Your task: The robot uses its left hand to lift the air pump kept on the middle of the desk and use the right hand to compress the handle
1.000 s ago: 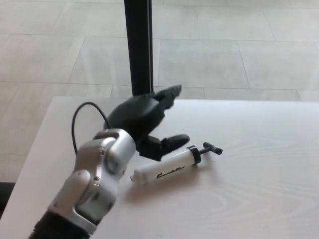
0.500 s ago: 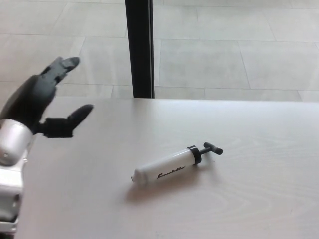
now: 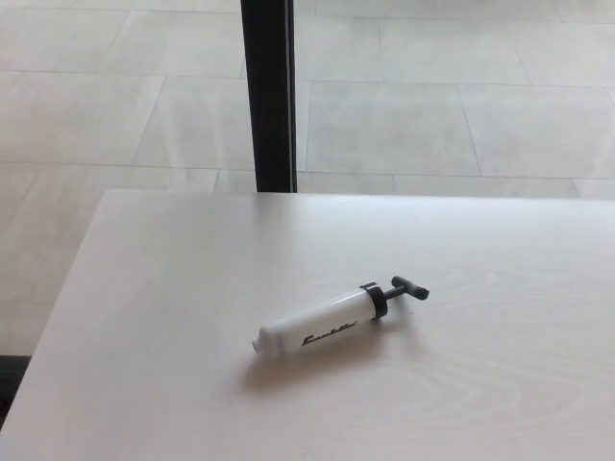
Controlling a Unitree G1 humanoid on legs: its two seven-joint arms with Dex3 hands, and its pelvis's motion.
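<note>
A small air pump lies on its side on the pale wooden desk, near the middle. Its body is a white cylinder with dark lettering, its nozzle end pointing left and toward me. A black collar and a black T-shaped handle stick out at its right end, on a short rod. Neither of my hands shows in the head view, and nothing touches the pump.
The desk's far edge runs across the picture at about mid-height and its left edge slants down to the lower left. A black vertical post stands behind the far edge. Beyond lies a floor of large grey tiles.
My left hand, which hovered open just left of the pump a second ago, has swung away to the left and left the picture. The pump has not moved.
</note>
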